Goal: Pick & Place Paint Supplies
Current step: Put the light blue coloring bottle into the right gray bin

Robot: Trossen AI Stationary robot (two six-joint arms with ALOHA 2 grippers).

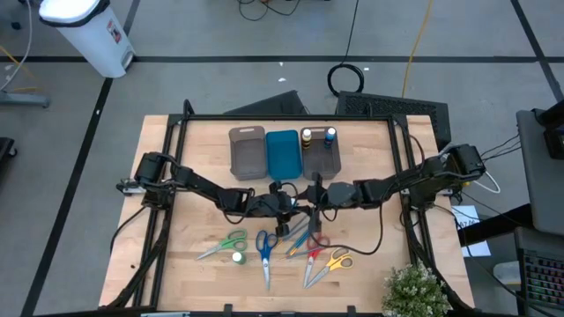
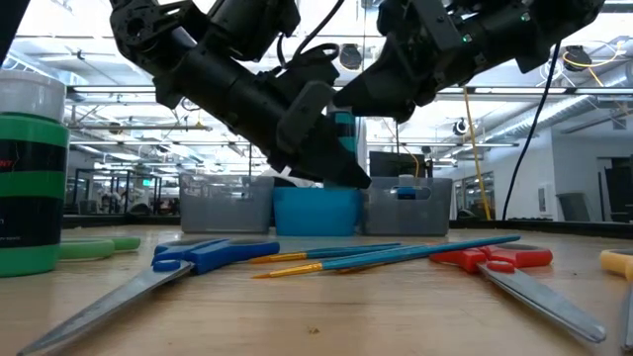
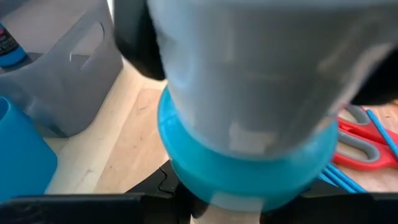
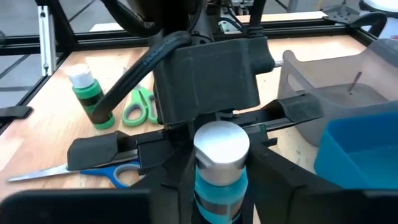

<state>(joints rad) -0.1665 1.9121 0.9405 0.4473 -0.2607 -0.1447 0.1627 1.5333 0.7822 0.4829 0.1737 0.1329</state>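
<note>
**Both grippers meet at a teal paint bottle mid-counter**

High view: left gripper [image 1: 280,204] and right gripper [image 1: 310,199] meet just before the blue tray [image 1: 283,152]; scissors [image 1: 263,249] lie nearer the counter [image 1: 176,264] edge.

Left wrist view: the bottle [image 3: 249,124] fills the frame.

Right wrist view: right jaws clasp the bottle; whether the left jaws grip, I cannot tell.
</note>
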